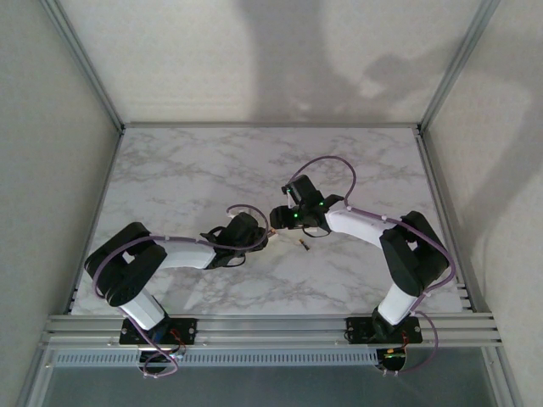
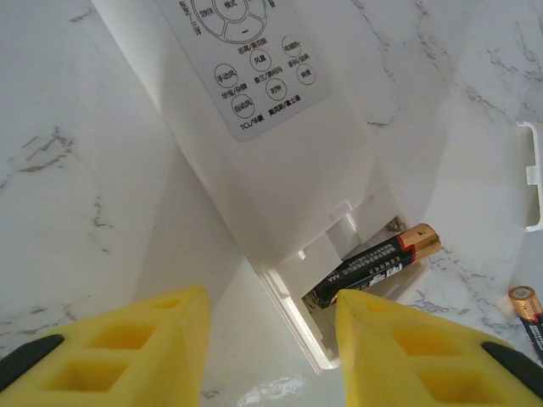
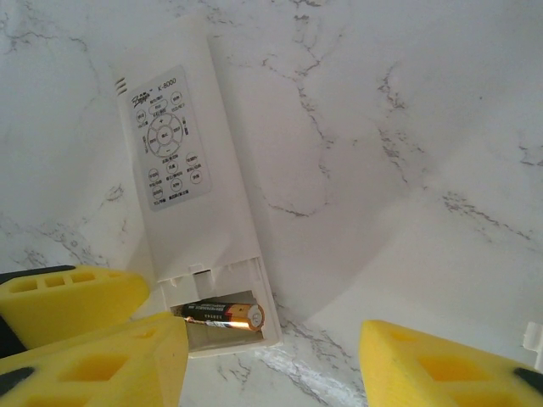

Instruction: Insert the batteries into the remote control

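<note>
White slim plastic remote control (image 2: 280, 170) on marble bench (image 2: 59, 186), bay open. Black copper-tipped cylindrical battery (image 2: 377, 259) lies askew inside, copper end toward 2 o'clock; we should press it level. At 4 o'clock, second battery (image 2: 528, 307) loose. Both left pincer (image 2: 270, 322), right pincer (image 3: 273, 339) apart, empty.

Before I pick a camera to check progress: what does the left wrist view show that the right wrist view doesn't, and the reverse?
Left wrist: a second battery lying loose on the table. Right wrist: the remote up to its labelled top end. Both: the remote's open bay with one battery in it.
</note>
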You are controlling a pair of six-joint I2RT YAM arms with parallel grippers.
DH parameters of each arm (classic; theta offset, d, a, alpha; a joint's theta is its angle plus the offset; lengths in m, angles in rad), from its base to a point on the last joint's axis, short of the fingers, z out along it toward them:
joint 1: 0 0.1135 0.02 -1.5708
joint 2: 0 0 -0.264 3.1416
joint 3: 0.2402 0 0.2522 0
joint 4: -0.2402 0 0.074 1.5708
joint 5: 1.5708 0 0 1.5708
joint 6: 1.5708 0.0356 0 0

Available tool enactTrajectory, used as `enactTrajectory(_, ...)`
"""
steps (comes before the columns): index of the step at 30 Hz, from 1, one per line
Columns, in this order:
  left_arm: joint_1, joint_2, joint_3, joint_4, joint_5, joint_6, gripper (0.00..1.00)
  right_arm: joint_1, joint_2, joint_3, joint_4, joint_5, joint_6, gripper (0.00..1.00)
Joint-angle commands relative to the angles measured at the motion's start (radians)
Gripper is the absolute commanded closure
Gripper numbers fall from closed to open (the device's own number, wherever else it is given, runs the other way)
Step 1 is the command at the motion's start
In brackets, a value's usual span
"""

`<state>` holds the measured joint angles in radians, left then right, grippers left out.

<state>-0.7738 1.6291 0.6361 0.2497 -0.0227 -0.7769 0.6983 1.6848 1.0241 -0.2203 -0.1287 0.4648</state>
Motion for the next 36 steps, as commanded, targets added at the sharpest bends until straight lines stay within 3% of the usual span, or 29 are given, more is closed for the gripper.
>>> enactTrajectory(1, -0.015, -0.002, 0.006, -0.023, -0.01, 0.005, 0.56, 0.0, -0.019, -0.013, 0.013, -0.005, 0.014, 0.44)
enactTrajectory(28, -0.033, -0.006, -0.016, -0.03, -0.017, -0.006, 0.58, 0.0, -0.016, -0.015, 0.017, -0.009, 0.018, 0.44)
enactTrajectory(36, -0.036, 0.023, 0.001, -0.074, -0.058, -0.02, 0.58, 0.0, -0.013, -0.021, 0.033, -0.029, 0.02, 0.52)
